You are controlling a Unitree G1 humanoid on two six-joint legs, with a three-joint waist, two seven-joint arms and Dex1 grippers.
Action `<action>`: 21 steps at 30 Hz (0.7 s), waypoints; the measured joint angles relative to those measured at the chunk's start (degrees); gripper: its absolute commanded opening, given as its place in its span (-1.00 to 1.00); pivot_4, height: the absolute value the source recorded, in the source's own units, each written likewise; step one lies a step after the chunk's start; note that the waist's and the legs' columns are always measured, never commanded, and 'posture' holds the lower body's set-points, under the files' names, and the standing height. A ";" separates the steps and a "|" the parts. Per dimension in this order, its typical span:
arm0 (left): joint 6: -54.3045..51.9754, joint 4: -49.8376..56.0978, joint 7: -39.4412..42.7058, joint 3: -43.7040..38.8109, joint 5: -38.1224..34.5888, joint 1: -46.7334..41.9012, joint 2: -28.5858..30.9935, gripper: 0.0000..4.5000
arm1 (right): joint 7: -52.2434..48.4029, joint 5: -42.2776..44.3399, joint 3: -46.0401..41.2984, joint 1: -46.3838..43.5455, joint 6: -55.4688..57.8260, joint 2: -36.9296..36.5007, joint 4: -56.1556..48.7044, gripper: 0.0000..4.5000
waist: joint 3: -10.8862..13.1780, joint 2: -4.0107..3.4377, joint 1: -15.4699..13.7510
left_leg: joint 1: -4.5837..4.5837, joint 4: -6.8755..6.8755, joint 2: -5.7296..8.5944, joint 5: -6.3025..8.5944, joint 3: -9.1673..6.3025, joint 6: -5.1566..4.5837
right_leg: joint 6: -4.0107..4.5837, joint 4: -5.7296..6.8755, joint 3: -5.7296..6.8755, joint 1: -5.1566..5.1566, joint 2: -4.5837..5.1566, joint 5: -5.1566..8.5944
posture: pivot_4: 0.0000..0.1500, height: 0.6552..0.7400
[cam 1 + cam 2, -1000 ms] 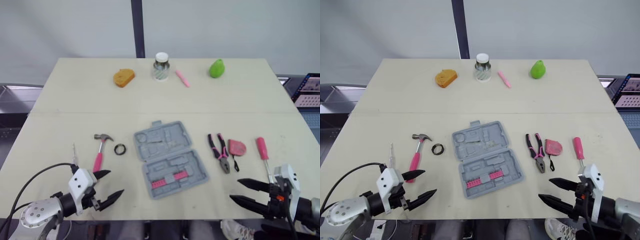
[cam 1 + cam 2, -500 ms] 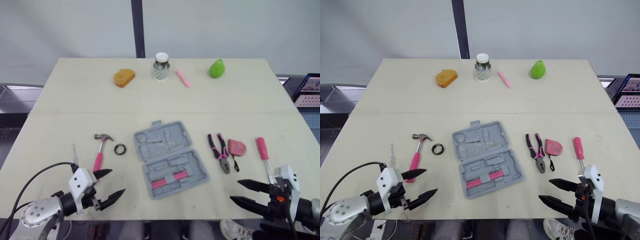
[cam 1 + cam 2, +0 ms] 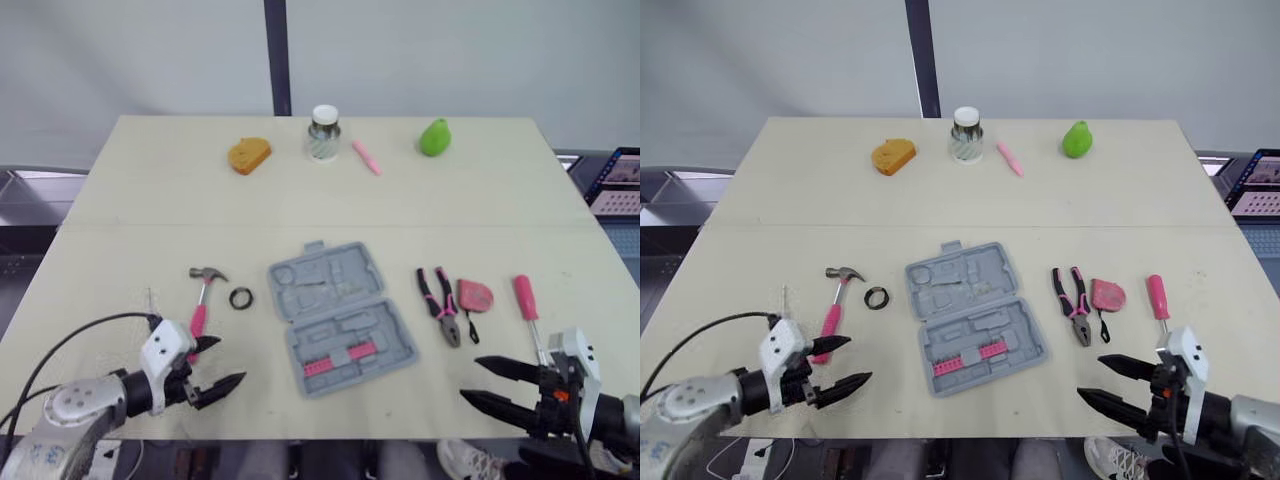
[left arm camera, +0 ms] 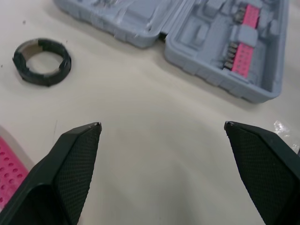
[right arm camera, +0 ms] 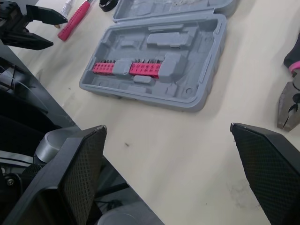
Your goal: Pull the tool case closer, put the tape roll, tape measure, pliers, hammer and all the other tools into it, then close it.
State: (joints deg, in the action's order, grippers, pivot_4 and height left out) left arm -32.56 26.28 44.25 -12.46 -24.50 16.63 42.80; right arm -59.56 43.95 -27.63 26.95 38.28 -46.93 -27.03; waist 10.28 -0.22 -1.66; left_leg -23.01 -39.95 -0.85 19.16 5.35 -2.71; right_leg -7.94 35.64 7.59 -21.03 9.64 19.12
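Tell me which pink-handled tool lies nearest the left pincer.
The pink-handled claw hammer, left of the grey plastic tool case; its grip ends beside the left pincer. The pink-and-black pliers and pink-handled screwdriver lie right of the case.

Tool case lies open; pliers nearby.

Left gripper is on the move: its wrist slides forward across the table towards the hammer, while the fingertips barely shift, so the gripper pivots steeper. From the head, its white housing now overlaps the end of the pink handle. The cable behind the wrist arcs higher.
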 measured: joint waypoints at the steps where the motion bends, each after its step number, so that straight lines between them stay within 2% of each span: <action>1: -1.95 0.06 0.29 -0.02 -1.24 -1.34 0.32 0.77 | 0.00 0.00 0.00 -0.77 0.00 -0.50 0.01 0.64 | 0.00 0.00 0.12 | 0.00 0.00 0.00 0.00 0.01 0.00 | 0.00 0.01 0.01 0.00 0.00 0.00 | 1.00 -0.06; 4: -5.64 0.03 0.64 0.70 -3.37 -5.79 0.67 0.21 | 0.03 -0.05 0.00 -4.44 0.07 -2.88 0.07 0.02 | 0.00 0.00 0.25 | 0.01 0.00 -0.01 -0.03 0.02 0.04 | 0.00 0.08 0.07 -0.01 -0.07 0.00 | 1.00 -0.06; 8: -9.29 -1.90 -0.10 2.84 -4.06 -13.68 0.59 -0.72 | 1.70 -1.63 3.01 -11.26 0.59 -4.49 0.59 -0.90 | 0.00 0.00 0.20 | 0.03 0.00 -0.01 -0.09 0.04 0.06 | 0.00 0.25 0.15 -0.01 -0.12 0.00 | 1.00 -0.06; 9: -9.76 -2.53 -0.45 3.48 -4.00 -14.94 0.51 -0.95 | 2.25 -2.20 4.32 -12.91 0.67 -4.54 0.86 -1.00 | 0.00 0.00 0.19 | 0.03 0.01 0.00 -0.09 0.04 0.06 | 0.00 0.26 0.15 -0.01 -0.12 0.00 | 1.00 -0.06; 13: -10.50 -4.23 -0.85 6.53 -3.52 -17.54 -0.09 -0.98 | 3.50 -4.60 8.13 -17.19 0.73 -4.64 2.89 -1.00 | 0.00 0.01 0.19 | -0.02 0.00 0.04 -0.10 0.08 0.04 | -0.03 0.24 0.14 -0.03 -0.14 -0.02 | 1.00 -0.06; 21: -10.47 -6.96 -3.29 12.07 -0.32 -21.02 -2.85 -0.98 | 7.09 -12.03 22.11 -35.69 4.77 -4.34 12.33 -1.00 | 0.02 0.04 0.35 | -0.09 -0.04 0.03 -0.19 0.15 0.02 | -0.08 0.30 0.08 -0.16 -0.13 -0.04 | 1.00 -0.06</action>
State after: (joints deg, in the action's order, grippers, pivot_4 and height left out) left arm -43.03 19.31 40.96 -0.39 -24.82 -4.39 39.96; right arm -52.47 31.93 -5.52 -8.74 43.05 -51.27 -14.70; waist 10.30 -0.17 -1.31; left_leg -23.10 -39.99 -0.82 18.97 5.49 -2.69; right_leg -8.01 35.94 7.67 -21.20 9.51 19.08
